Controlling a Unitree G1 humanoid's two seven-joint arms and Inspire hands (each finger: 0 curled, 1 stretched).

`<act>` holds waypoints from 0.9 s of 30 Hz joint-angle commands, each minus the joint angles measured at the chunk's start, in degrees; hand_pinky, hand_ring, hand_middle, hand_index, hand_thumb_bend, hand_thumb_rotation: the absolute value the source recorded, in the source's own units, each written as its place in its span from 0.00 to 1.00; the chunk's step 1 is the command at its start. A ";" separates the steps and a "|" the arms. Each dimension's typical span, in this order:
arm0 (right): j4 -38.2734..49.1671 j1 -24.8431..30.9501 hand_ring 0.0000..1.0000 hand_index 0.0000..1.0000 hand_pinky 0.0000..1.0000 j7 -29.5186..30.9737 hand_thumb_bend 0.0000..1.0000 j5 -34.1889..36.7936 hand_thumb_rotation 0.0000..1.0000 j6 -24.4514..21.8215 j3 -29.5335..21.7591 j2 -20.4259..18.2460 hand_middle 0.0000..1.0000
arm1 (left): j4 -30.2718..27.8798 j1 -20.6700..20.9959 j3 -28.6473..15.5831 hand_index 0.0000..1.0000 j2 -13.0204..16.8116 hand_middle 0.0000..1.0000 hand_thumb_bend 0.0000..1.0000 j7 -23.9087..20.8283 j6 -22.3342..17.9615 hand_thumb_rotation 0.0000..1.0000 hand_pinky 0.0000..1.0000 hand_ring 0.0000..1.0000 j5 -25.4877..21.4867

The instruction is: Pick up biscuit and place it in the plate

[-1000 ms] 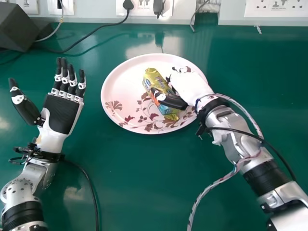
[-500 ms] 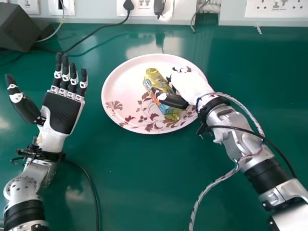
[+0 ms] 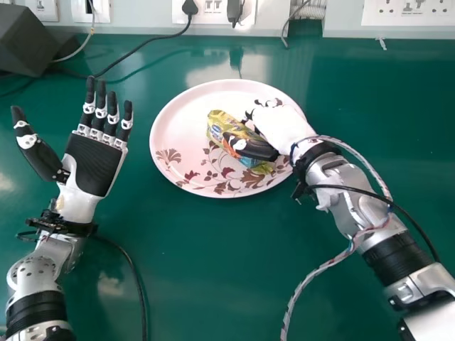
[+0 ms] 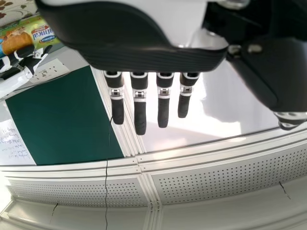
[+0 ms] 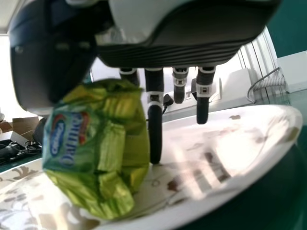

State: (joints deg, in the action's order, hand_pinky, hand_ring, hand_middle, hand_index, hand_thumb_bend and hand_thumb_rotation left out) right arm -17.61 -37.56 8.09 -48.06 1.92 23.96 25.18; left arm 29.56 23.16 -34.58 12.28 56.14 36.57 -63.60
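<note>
- Presently, the biscuit packet (image 3: 221,120) is within the rim of the pink-white plate (image 3: 176,126), near the middle; whether it rests fully on the plate, I cannot tell.
- Its wrapper is shiny and creased, yellow-green with blue and orange parts; the left wrist view shows also a picture of a biscuit printed on it.
- In the head view the packet lies slanting, partly covered by the thumb of the right hand (image 3: 283,128).
- The right wrist view shows this right hand quite open: the fingers (image 5: 155,132) go down almost straight, well apart from the thumb, and the packet is in the space between; if they press on it, I cannot tell.
- The left hand (image 3: 91,165) is in the head view at left, above the green counter (image 3: 202,266), palm up, with straight and spread fingers.
</note>
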 commanded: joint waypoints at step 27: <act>11.90 3.33 0.90 0.76 0.88 6.56 0.73 1.40 0.48 -3.17 -2.79 1.43 0.83 | 4.87 -2.30 0.31 0.96 -0.25 0.92 0.97 2.80 -1.43 0.39 0.85 0.82 3.03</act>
State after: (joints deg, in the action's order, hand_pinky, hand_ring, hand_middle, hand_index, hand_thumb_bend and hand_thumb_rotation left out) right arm -7.06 -35.12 14.10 -47.18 -1.08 21.82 26.26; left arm 31.56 24.19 -34.37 13.06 58.55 35.11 -61.84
